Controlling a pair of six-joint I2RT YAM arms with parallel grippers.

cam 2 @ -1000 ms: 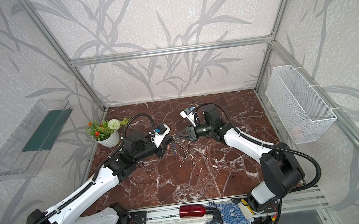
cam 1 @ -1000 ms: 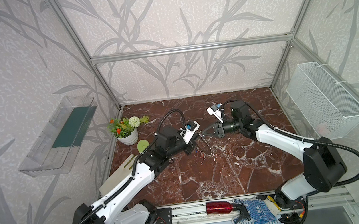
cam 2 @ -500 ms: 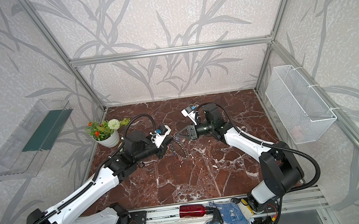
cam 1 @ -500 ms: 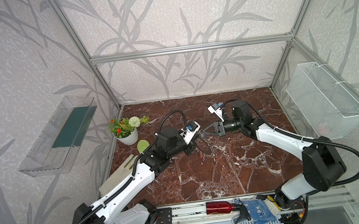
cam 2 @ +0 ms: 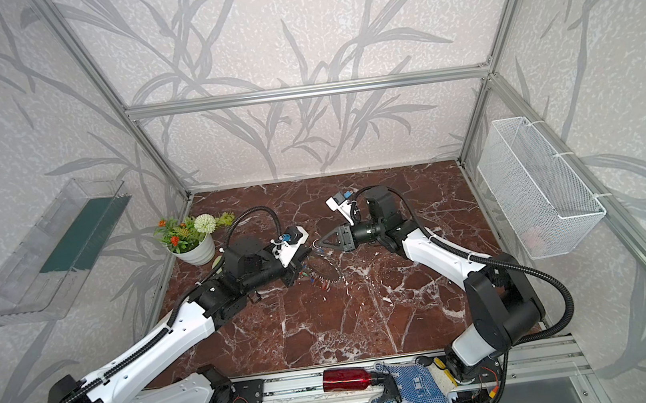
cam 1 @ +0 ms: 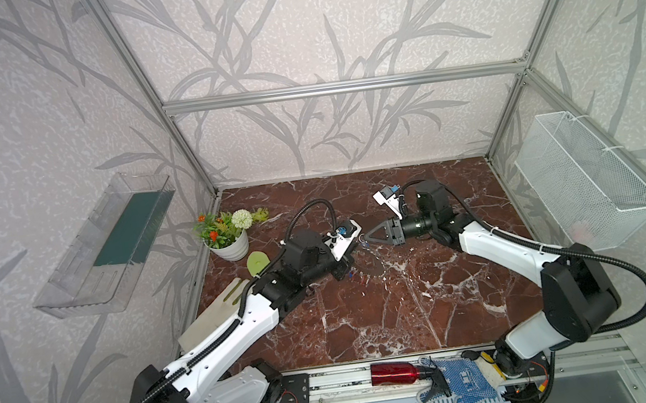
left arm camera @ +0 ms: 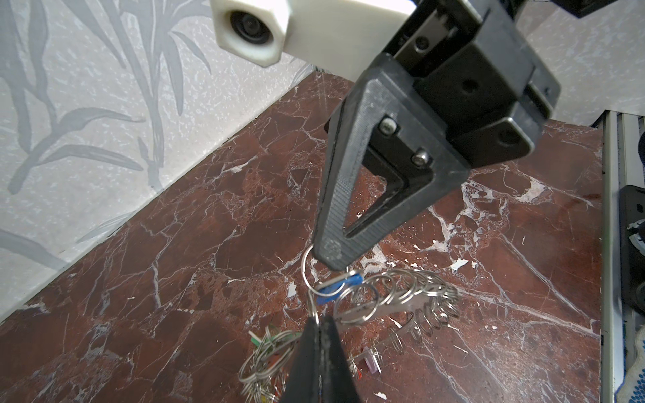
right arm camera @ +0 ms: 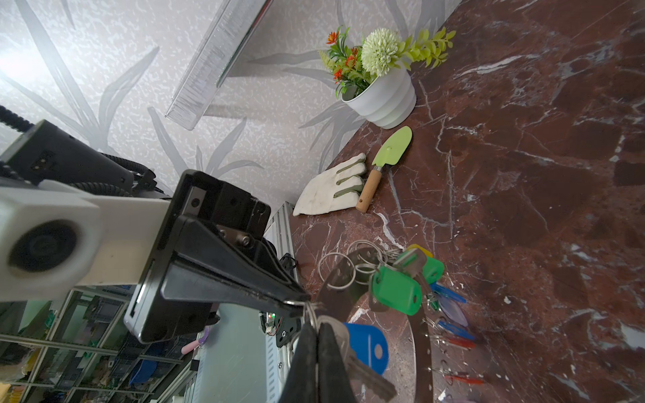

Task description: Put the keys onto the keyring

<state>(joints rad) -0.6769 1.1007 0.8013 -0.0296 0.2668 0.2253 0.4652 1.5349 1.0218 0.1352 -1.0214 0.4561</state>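
The pale grey leafy walls (cam 1: 291, 26) stand round a red-brown marble floor (cam 1: 390, 320) — a white wire basket (cam 1: 587, 187) hangs on one.

We see the right gripper (cam 2: 319, 244), jaws closed to a point on a small silver ring (cam 2: 315, 242), meeting the left gripper (cam 2: 305, 260) above the marble surface (cam 2: 369, 322). Just below them is the keyring (cam 2: 329, 272), with coloured keys (cam 2: 314, 279) at its rim.

One keyring (right arm camera: 420, 349); keys (right arm camera: 396, 291) bunched, uncountable, at least two green-tagged. One each: pot (right arm camera: 384, 101), trowel (right arm camera: 387, 153), white glove (right arm camera: 335, 190), dotted glove (cam 1: 466, 377), bottle (cam 1: 392, 373), basket (cam 1: 587, 182), shelf (cam 1: 109, 245).
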